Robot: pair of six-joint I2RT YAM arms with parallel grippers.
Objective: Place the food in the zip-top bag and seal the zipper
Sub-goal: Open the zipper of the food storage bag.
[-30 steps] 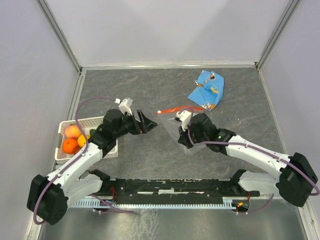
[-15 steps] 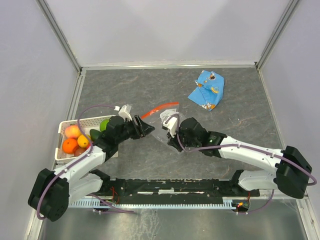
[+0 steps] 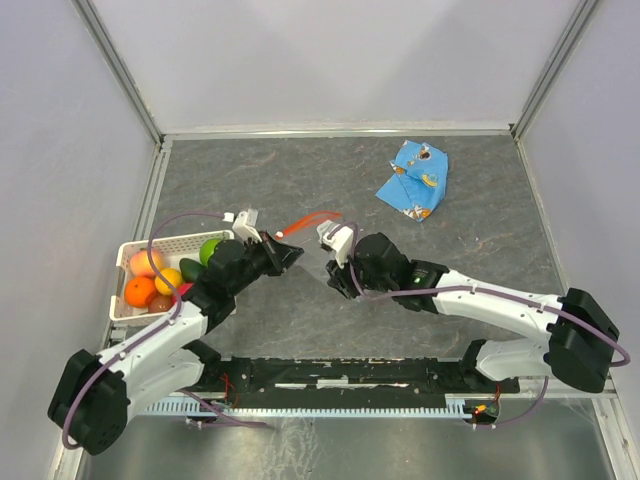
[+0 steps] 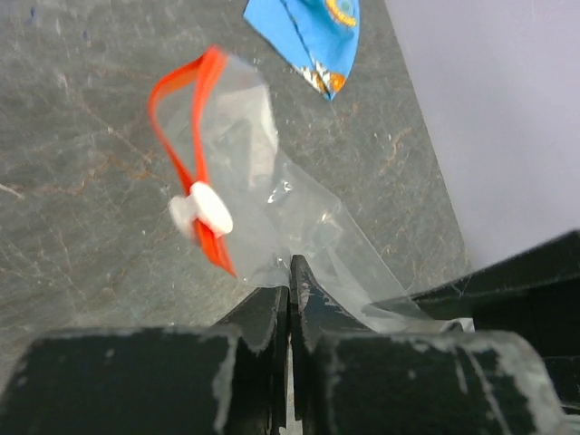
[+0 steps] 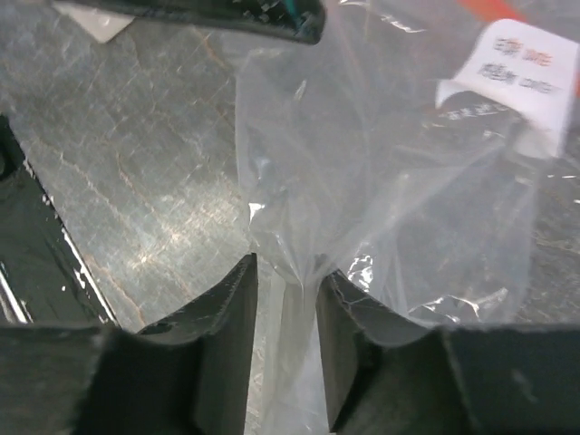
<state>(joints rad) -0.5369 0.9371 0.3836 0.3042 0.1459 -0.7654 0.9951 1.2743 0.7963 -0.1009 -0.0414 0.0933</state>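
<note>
The left arm has hold of the zip-top bag and the right is letting go, so the step in hand looks like getting it held up and opened, with no fruit loaded yet. The left end effector is closed tight, jaws together on a thin edge of the clear film. Just ahead of it the zipper loops up in a red-orange curl with its white slider on it. The right end effector is opening, with a bunched fold of the bag still between its fingers. The white label lies beyond it and to its right. The bag hangs between the two end effectors.

The food sits in the white basket, behind the left end effector and well apart from the bag. My guess is the next move needs the mouth spread wide enough to take a fruit. One arm then has to let go and reach back to the basket, and the slack film may fold shut when it does.

The counter is dark grey, mottled and scuffed. A blue snack packet lies beyond the right end effector. Plain pale walls close in the far side and both flanks.
</note>
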